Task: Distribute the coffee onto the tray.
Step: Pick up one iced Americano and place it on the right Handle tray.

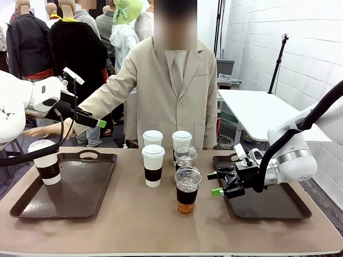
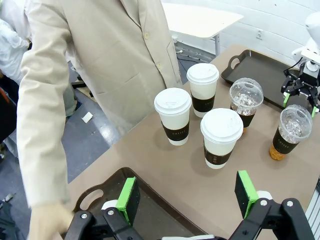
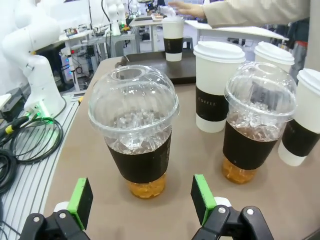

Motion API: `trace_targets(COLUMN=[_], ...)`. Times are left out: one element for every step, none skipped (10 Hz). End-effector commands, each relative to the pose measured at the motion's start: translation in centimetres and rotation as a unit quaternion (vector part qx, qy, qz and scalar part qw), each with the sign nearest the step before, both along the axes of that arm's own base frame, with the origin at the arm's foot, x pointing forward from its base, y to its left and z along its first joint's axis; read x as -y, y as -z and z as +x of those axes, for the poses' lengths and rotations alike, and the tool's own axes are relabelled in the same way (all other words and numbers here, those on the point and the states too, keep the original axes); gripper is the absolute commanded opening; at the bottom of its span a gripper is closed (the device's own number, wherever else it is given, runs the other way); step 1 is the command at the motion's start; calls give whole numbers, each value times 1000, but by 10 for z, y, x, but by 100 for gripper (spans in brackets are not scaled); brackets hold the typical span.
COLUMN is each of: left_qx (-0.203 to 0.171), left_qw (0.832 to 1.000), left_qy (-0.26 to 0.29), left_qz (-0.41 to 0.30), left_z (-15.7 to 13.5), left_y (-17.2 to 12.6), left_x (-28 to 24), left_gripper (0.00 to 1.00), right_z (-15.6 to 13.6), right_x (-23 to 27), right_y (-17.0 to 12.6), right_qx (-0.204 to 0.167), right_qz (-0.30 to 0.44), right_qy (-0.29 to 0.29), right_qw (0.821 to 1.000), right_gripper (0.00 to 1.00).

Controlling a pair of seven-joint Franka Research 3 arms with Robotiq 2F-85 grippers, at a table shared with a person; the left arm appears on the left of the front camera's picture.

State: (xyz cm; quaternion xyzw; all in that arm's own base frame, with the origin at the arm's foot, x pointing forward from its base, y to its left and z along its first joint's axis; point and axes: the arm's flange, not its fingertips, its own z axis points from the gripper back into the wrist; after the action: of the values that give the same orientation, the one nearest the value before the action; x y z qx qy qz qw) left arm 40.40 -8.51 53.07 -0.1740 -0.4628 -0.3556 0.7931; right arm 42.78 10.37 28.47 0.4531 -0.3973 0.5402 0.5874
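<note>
one white lidded paper cup with a dark brown sleeve (image 1: 47, 163) stands on the left dark brown plastic tray (image 1: 86, 195); three more sleeved cups (image 1: 153, 165) and two clear dome-lidded plastic cups of amber iced drink (image 1: 185, 157) wait mid-table, none on the right tray (image 1: 278, 206). my right gripper (image 1: 214, 183) is spread wide just right of the near iced cup (image 3: 142, 135), and my left gripper (image 2: 187, 194) is spread above the left tray. my left arm's black cable (image 1: 21, 159) crosses that first cup, so i can't tell whether the person's hand (image 1: 38, 130) touches it.

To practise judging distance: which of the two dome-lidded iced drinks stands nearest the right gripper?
The front iced drink, closest to the robot's side, directly before the open right gripper; the other iced drink stands farther back.
</note>
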Motion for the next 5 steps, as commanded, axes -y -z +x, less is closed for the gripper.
trace_targets(left_qx=[-7, -7, -7, -7, -7], left_qw=[1000, 1000, 1000, 1000, 1000], left_qy=[-1, -1, -1, -1, -1], left_qz=[0, 0, 0, 0, 0], left_z=[-1, -1, -1, -1, -1], left_y=[0, 0, 0, 0, 0], left_x=[0, 0, 0, 0, 0], left_gripper=[100, 100, 100, 100, 100], right_z=[2, 2, 2, 2, 1], right_x=[-12, -16, -20, -24, -28], right_y=[12, 16, 20, 24, 27], right_qx=[18, 18, 19, 14, 9], right_qz=[22, 32, 34, 34, 37], right_qy=[13, 17, 22, 17, 12], right_qw=[999, 999, 999, 999, 999], right_gripper=[100, 100, 100, 100, 100])
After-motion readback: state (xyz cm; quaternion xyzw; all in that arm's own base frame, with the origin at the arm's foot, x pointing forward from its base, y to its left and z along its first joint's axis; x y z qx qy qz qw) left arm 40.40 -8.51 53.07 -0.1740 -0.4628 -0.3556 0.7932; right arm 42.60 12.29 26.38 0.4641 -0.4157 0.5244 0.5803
